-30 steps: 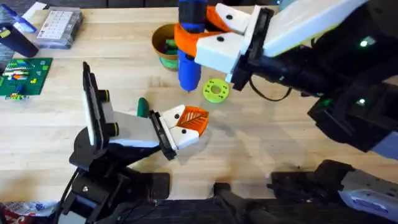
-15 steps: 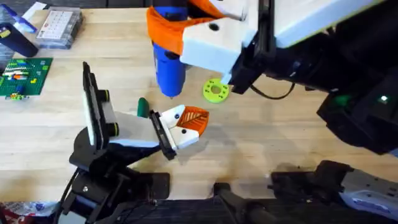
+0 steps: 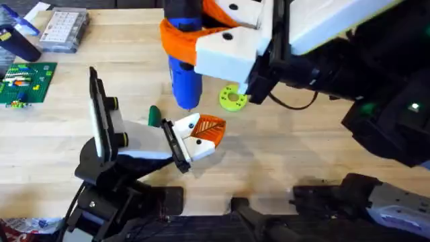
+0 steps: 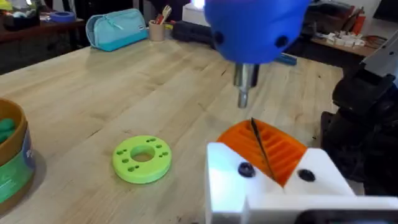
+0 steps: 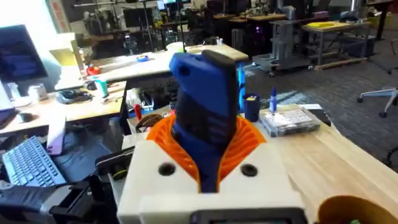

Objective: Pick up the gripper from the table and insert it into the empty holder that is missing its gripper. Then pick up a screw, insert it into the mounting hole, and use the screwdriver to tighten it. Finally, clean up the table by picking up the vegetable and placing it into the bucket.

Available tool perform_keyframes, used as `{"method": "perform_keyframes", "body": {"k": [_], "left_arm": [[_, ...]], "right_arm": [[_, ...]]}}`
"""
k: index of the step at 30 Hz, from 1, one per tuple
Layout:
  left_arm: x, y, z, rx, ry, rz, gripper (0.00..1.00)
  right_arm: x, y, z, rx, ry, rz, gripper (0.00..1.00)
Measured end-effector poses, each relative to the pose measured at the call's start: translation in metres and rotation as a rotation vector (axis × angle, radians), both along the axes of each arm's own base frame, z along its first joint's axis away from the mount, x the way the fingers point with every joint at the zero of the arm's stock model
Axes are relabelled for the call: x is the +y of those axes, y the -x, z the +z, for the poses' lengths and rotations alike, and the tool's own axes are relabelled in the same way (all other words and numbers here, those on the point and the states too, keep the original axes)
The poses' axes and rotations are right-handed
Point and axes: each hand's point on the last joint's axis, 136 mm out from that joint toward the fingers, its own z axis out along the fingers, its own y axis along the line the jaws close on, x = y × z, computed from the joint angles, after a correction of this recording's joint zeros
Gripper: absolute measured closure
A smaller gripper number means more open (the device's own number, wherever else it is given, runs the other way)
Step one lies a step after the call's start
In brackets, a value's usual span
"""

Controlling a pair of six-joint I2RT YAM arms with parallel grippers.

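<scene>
gripping the screwdriver (image 3: 185, 70), right claw (image 3: 215, 40) hovers over the holder (image 3: 144, 138); no legible writing

Taking the holder (image 3: 144, 138) as landmark: directly above its front end hangs the screwdriver (image 3: 184, 74), clamped in the right gripper (image 3: 215, 40), its bit (image 4: 243, 93) just over the orange-faced gripper (image 4: 264, 146), so access from above is blocked there. Beside that end lie the yellow-green disc (image 3: 233, 98) and, left of it, the vegetable (image 3: 154, 115). Bare table (image 3: 302, 141) lies open farther right.
</scene>
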Motion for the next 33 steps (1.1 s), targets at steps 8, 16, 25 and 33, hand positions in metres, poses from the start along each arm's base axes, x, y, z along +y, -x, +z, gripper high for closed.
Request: {"method": "perform_keyframes", "body": {"k": [8, 16, 25, 33], "left_arm": [[0.0, 0.0, 0.0, 0.0, 0.0, 0.0, 0.989], [0.0, 0.0, 0.0, 0.0, 0.0, 0.0, 0.989], [0.0, 0.0, 0.0, 0.0, 0.0, 0.0, 0.989], [0.0, 0.0, 0.0, 0.0, 0.0, 0.0, 0.989]], "right_arm": [[0.001, -0.001, -0.011, 0.035, 0.035, 0.0, 0.91], [0.002, -0.002, -0.014, 0.045, 0.044, 0.001, 0.91], [0.004, 0.001, -0.014, 0.048, 0.043, 0.011, 0.909], [0.012, 0.004, -0.022, 0.062, 0.06, 0.033, 0.91]]}}
